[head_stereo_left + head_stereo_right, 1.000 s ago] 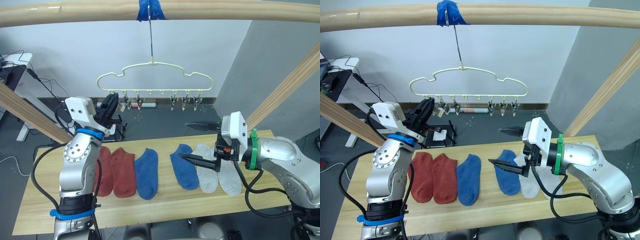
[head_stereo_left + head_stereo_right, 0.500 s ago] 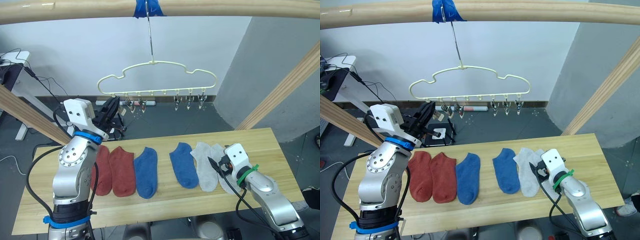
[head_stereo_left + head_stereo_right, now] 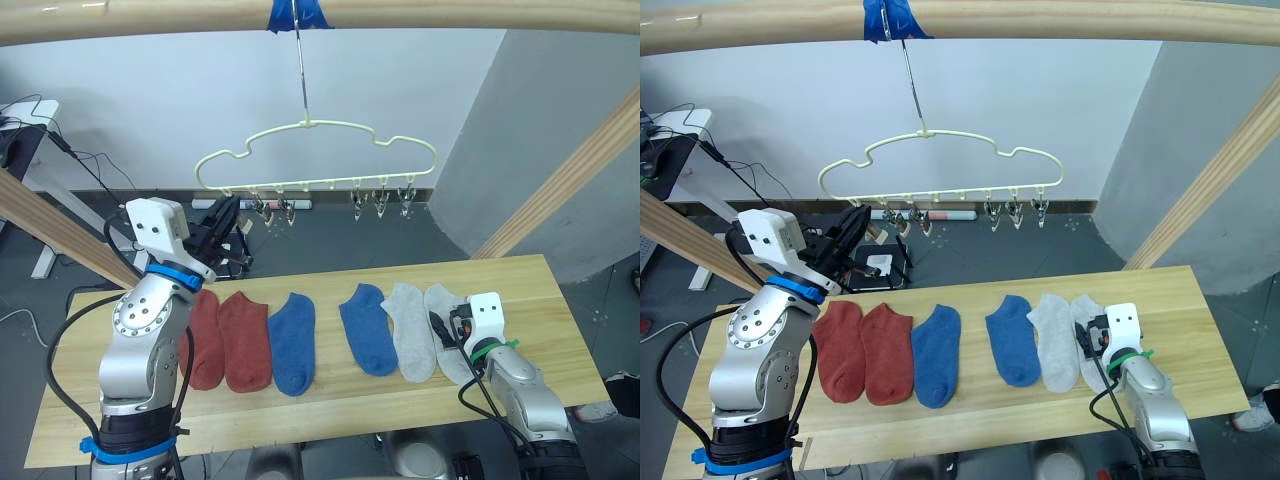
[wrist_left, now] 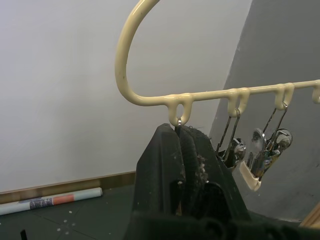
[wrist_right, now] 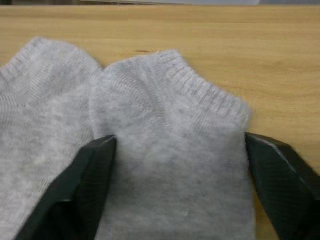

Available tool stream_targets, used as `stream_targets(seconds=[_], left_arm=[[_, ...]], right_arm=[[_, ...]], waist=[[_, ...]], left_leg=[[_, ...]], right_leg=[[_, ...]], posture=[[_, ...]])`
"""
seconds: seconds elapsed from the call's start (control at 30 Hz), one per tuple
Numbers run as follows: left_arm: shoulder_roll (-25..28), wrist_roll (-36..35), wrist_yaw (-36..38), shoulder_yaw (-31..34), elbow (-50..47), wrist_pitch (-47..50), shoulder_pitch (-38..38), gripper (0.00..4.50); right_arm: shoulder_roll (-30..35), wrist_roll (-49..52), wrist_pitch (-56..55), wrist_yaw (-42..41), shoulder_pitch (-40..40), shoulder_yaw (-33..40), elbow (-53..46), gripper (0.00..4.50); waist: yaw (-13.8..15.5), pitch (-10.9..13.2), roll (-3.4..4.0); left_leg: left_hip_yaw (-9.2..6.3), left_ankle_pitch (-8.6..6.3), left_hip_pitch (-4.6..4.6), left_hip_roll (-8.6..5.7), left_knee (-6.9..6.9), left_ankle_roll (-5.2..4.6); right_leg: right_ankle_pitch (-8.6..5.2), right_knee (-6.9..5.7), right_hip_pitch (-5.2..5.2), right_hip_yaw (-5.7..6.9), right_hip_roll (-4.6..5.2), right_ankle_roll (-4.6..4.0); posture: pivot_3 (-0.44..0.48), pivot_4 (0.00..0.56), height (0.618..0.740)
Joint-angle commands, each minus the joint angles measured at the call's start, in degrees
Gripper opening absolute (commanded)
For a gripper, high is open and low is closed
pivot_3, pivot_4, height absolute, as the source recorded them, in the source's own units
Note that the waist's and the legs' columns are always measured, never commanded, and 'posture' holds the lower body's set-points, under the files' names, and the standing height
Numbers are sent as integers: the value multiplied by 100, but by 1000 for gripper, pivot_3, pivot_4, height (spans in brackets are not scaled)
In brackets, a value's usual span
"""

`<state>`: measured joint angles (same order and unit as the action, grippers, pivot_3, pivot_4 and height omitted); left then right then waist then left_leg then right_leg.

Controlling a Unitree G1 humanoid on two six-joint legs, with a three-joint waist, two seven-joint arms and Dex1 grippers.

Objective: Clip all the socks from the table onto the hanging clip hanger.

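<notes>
My right gripper [image 5: 177, 185] straddles, fingers spread, the grey sock [image 5: 170, 165] nearest the table's [image 3: 300, 400] right edge, ready to pinch. My left gripper [image 4: 182, 150], pressed together, seemingly holds the hanger's [image 3: 315, 150] end clip.

Table [image 3: 520, 290] holds 6 socks [image 3: 292, 343] (side by side).
</notes>
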<state>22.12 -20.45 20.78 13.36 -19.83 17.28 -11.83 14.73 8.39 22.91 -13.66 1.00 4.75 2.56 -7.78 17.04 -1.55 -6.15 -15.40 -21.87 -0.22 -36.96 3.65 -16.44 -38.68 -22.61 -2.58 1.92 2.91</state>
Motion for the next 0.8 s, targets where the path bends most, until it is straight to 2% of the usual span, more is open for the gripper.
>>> stream_targets(seconds=[0.03,0.2,0.3,0.43,0.53,0.67,0.8], left_arm=[[95,-143,42,144,-242,41,45,0],[192,-397,123,205,-333,248,64,0],[241,-814,185,297,-455,609,61,0],[372,-1317,302,381,-615,1062,50,0],[516,-1629,325,511,-632,1341,-50,0],[610,-1989,309,562,-648,1637,-149,0],[644,-2149,264,556,-678,1776,-184,0]], right_arm=[[-99,153,365,5,-214,107,159,2853],[-39,113,321,-104,-304,148,162,1151],[269,-74,-40,-546,-346,-198,-240,87],[736,-248,-464,-1241,-216,-778,-922,13],[955,-214,-587,-2053,251,-1509,-1646,13],[871,-216,-650,-2757,992,-2347,-1915,13],[595,-287,-803,-2905,1491,-2695,-1705,13]], waist=[[6,-1,-1],[5,-1,-1],[18,0,0],[6,29,-1],[-20,63,-7],[-12,76,-13],[84,77,-14]], left_leg=[[-2,0,0,0,0,0],[-2,0,0,1,2,0],[-2,0,0,0,2,0],[0,0,-1,-1,5,0],[5,0,-2,0,4,1],[6,3,-20,10,2,5],[-11,4,-61,15,-3,7]], right_leg=[[0,0,0,2,0,0],[0,2,0,2,-1,1],[-1,2,0,2,0,1],[-1,4,-2,2,1,2],[-2,-4,-10,-3,0,3],[-14,-24,-44,-9,-17,25],[2,-24,-70,9,-17,-4]], posture=[[-178,317,740],[-178,317,740],[-170,315,740],[-173,315,740],[-179,316,740],[-182,318,740],[-180,317,740]])
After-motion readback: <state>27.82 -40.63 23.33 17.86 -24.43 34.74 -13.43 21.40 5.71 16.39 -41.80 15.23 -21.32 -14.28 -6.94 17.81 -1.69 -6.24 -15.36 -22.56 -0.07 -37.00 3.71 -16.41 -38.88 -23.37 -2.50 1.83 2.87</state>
